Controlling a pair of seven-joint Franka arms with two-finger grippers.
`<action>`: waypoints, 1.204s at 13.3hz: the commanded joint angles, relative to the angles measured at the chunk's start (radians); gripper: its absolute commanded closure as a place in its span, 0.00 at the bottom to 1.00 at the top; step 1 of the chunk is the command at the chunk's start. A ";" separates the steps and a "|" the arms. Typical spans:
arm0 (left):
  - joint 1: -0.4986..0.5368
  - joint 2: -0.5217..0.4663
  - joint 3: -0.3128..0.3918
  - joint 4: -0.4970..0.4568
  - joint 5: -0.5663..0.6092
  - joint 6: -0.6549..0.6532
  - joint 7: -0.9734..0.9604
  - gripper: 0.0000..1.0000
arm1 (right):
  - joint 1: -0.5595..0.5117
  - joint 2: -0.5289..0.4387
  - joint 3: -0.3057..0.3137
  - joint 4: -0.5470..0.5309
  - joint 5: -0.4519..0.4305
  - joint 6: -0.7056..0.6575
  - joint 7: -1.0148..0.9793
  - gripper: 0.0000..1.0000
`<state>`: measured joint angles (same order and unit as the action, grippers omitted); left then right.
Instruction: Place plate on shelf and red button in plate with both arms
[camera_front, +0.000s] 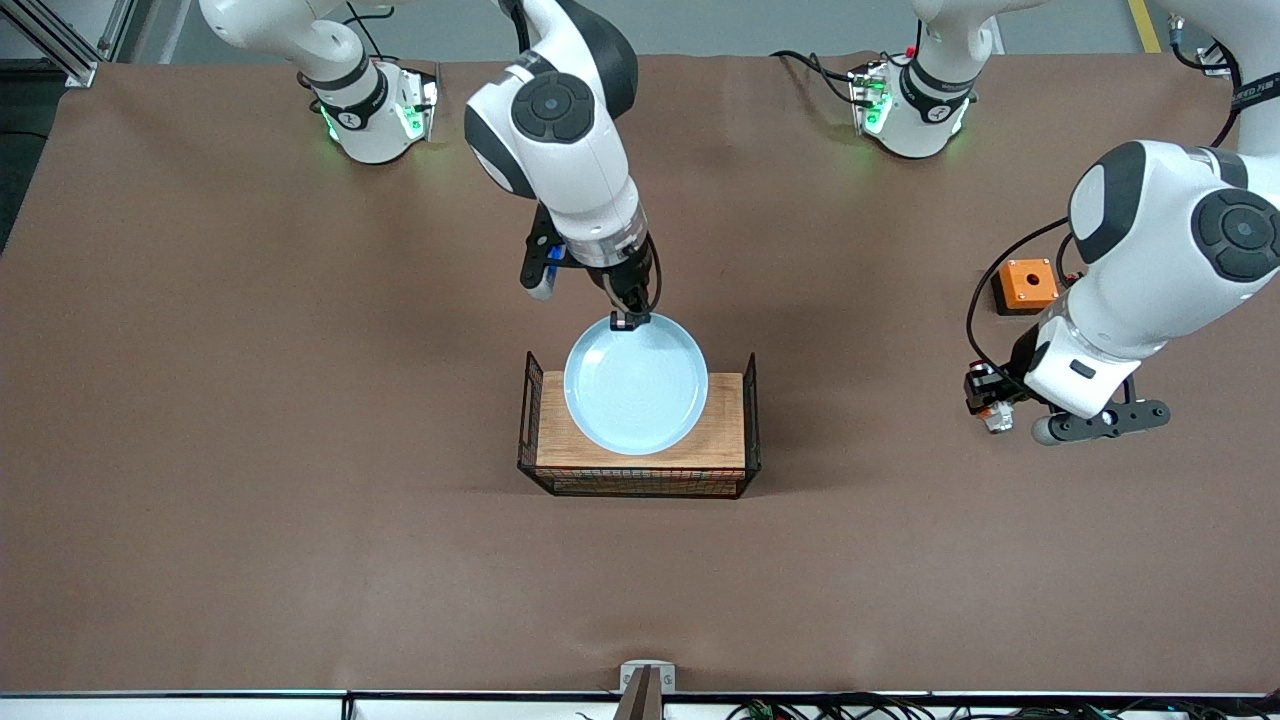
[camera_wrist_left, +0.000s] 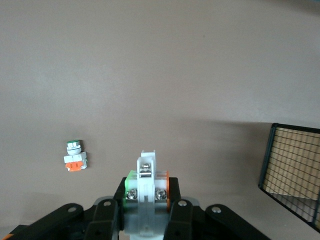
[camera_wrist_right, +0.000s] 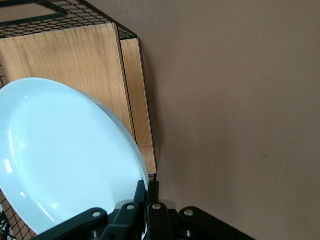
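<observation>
The right gripper pinches the rim of the plate, its jaws closed narrowly on the edge farthest from the front camera. The pale-blue plate sits over the wooden board inside a black wire rack at the table's middle. Toward the left arm's end, the left gripper hangs over bare table, jaws clamped on the red button, a white block with green and orange sides. An orange box lies just beside that arm. The left wrist view shows a small white block on the table.
</observation>
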<state>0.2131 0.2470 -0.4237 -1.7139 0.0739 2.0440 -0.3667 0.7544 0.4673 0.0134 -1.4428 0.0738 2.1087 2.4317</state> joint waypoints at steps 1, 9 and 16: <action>-0.020 0.020 -0.003 0.060 -0.019 -0.038 -0.014 1.00 | 0.011 0.040 -0.010 0.038 -0.006 0.011 0.013 1.00; -0.148 0.014 -0.003 0.138 -0.040 -0.179 -0.126 1.00 | -0.001 0.097 -0.012 0.036 -0.025 0.054 0.013 0.99; -0.294 0.034 -0.003 0.212 -0.060 -0.229 -0.366 1.00 | -0.007 0.113 -0.013 0.042 -0.025 0.054 0.012 0.57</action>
<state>-0.0424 0.2533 -0.4286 -1.5409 0.0319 1.8407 -0.6620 0.7536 0.5634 -0.0008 -1.4352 0.0654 2.1655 2.4314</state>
